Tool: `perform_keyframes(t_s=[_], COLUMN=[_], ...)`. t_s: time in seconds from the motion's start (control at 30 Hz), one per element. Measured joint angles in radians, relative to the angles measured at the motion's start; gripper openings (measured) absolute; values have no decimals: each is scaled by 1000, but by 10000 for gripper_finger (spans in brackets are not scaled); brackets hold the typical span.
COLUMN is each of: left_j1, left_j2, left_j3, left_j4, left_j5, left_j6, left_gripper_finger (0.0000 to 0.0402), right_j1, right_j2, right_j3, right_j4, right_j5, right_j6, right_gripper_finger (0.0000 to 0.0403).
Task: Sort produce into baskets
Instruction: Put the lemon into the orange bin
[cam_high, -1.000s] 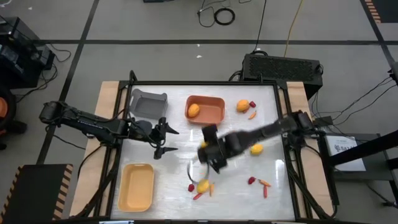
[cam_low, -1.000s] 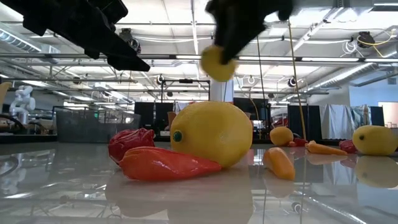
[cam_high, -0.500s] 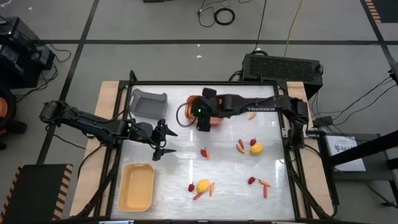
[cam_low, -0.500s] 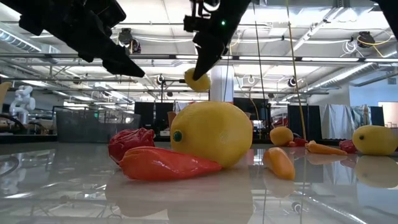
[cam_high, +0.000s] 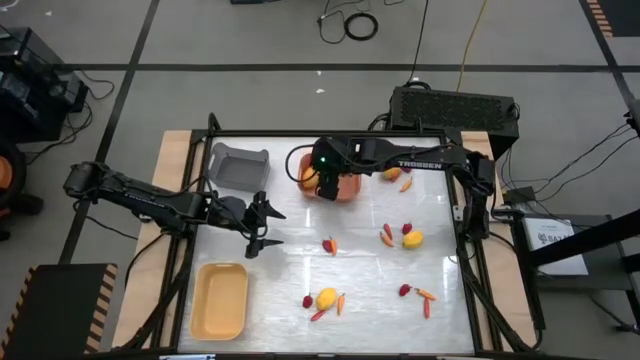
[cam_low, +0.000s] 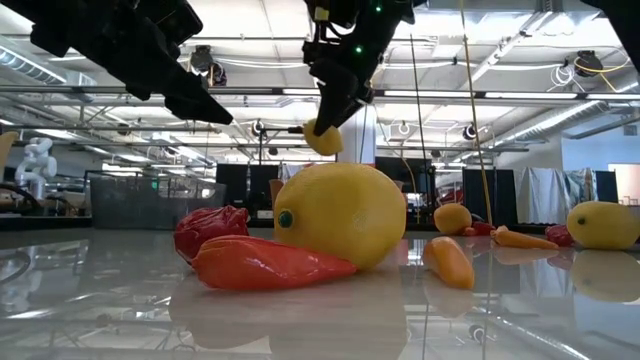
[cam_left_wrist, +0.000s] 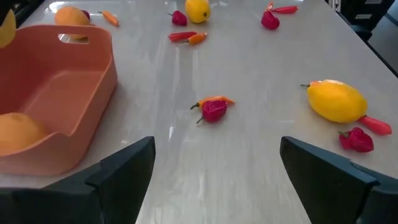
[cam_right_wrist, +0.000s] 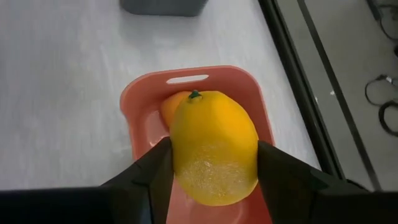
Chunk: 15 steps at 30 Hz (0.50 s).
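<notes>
right gripper (cam_right_wrist: 211, 163) w/ jaws clamped on a yellow fruit (cam_right_wrist: 213, 147), held over the orange basket (cam_right_wrist: 140, 102), an orange fruit (cam_right_wrist: 170, 107) inside. left gripper (cam_high: 268, 224) jaws spread, mid-table.

gripper (cam_low: 328, 122) holding yellow fruit (cam_low: 322, 138) aloft

Your glossy white tabletop (cam_low: 420, 320) mirrors the ceiling strip lights (cam_low: 280, 95); in the low view, glare spreads toward 6 o'clock. Lighting is bright, even, shadows faint.
</notes>
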Motion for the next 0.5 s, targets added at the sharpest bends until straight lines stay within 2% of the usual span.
perform_keyframes(t_s=[0.13, 0.5], left_j1=[0, 0], left_j2=[0, 0], left_j3=[0, 0], left_j4=[0, 0], left_j5=[0, -1], left_j6=[0, -3], left_gripper_finger=[352, 352], right_j1=[-18, -33], right_j2=[0, 0], right_j3=[0, -1], right_j4=[-6, -16], right_j5=[0, 0], right_j6=[53, 127], right_gripper_finger=[198, 277])
